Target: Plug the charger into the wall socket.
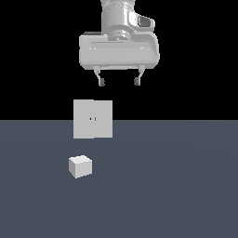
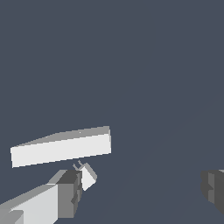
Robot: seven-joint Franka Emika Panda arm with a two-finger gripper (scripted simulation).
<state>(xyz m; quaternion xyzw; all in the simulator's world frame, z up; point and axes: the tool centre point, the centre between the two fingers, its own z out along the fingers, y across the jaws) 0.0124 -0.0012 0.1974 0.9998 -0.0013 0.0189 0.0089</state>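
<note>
- The charger (image 1: 80, 166) is a small plain white cube sitting on the dark grey floor (image 1: 176, 186), left of centre in the lower half of the exterior view. Nothing touches it.
- In the wrist view the charger (image 2: 88, 176) shows only as a small white corner, partly hidden behind one grey fingertip (image 2: 70, 194); two tiny prongs seem to stick out of it, though they are too small to be sure.
- The wall socket (image 1: 93, 119) stands upright just beyond the charger, a flat white square panel straddling the line where the floor meets the black background. Two tiny slots mark its centre, one of them orange-tinted. A clear strip of floor separates panel and cube.
- In the wrist view the wall socket (image 2: 61, 147) appears as a long, tilted white slab seen edge-on, close beside the charger.
- The gripper (image 1: 118, 82) hangs in the upper middle of the exterior view, above the socket and a little toward the exterior view's right, well apart from the charger. Its fingers are spread wide with nothing between them.
- No other objects lie on the floor around the two white pieces.
</note>
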